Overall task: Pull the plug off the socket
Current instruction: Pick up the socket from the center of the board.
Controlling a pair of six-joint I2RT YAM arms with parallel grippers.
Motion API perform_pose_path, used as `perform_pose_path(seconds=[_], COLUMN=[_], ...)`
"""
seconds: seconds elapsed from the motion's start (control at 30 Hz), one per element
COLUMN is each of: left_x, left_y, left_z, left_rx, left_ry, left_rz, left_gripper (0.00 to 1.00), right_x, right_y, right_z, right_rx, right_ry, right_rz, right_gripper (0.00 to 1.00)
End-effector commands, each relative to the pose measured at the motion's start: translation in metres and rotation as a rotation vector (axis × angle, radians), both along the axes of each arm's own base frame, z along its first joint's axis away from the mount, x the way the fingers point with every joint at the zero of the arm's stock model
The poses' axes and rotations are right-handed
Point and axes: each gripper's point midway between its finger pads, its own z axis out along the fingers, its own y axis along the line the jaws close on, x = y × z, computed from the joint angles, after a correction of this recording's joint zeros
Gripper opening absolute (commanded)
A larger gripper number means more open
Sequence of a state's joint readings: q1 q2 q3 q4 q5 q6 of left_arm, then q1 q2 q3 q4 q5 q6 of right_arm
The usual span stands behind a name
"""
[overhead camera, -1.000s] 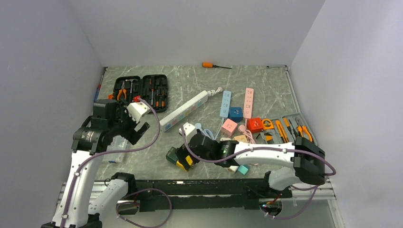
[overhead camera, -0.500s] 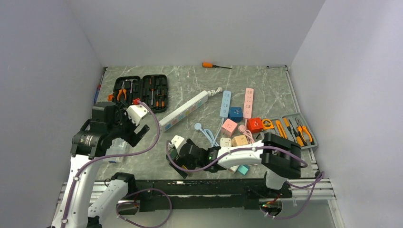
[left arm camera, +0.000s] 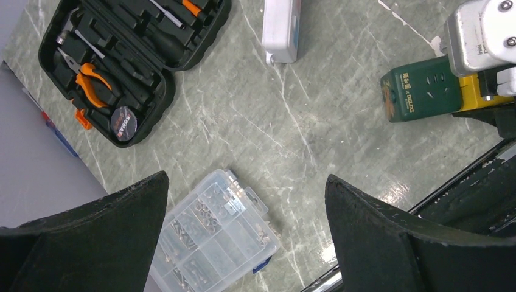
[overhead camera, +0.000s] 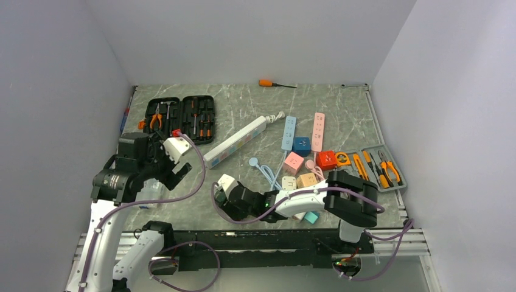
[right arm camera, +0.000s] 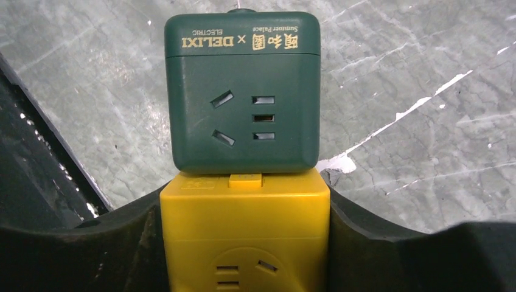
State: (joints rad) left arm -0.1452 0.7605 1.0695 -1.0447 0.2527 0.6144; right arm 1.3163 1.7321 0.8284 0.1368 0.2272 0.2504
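Plug (right arm camera: 243, 243): yellow, in green socket (right arm camera: 243, 109) | right gripper (right arm camera: 243, 210): gripping plug

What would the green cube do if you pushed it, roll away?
Probably not roll: the green cube has flat sides and sits flat on the table. It looks hard and stiff, like plastic. On that smooth, shiny stone it may slide, likely together with the yellow cube joined to it.
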Motion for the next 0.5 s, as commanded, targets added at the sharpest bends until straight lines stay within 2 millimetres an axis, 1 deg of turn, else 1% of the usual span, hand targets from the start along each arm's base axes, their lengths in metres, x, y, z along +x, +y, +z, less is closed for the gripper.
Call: perform_pose_path(seconds=[0.0, 0.07, 0.13, 0.2, 0.23, 0.3, 0.33, 0.37, 0.47], left_x=[-0.006, -0.013, -0.025, -0.035, -0.042, -0.059, -0.067, -0.074, -0.087], left_y=[-0.007, -0.013, -0.024, -0.035, -0.042, -0.058, -0.066, -0.072, -0.083], left_z=[-0.001, -0.005, -0.008, -0.008, -0.008, -0.008, -0.008, -0.007, -0.004], left_rx=[-0.003, -0.014, -0.031, -0.063, -0.089, -0.155, -0.189, -0.214, -0.260], left_ry=[-0.009, 0.003, 0.013, 0.004, 0.000, -0.011, -0.019, -0.038, -0.091], left_rz=[-0.071, -0.124, -0.219, -0.296, -0.351, -0.450, -0.498, -0.545, -0.637], left_gripper=[0.99, 0.99, 0.99, 0.99, 0.99, 0.99, 0.99, 0.99, 0.99], right_x=[-0.006, -0.004, -0.001, 0.001, 0.004, 0.006, 0.006, 0.006, 0.005], right_y=[-0.010, -0.012, -0.011, -0.007, -0.005, 0.001, 0.005, 0.008, 0.013], right_z=[0.001, 0.009, 0.022, 0.041, 0.051, 0.074, 0.090, 0.102, 0.133], right_rx=[-0.045, -0.049, -0.043, -0.015, 0.000, 0.048, 0.084, 0.110, 0.169], right_ry=[-0.006, -0.028, -0.052, -0.084, -0.102, -0.133, -0.150, -0.165, -0.209], right_rz=[0.030, 0.041, 0.051, 0.065, 0.066, 0.081, 0.092, 0.103, 0.143], right_gripper=[0.50, 0.36, 0.22, 0.03, 0.00, 0.00, 0.00, 0.00, 0.00])
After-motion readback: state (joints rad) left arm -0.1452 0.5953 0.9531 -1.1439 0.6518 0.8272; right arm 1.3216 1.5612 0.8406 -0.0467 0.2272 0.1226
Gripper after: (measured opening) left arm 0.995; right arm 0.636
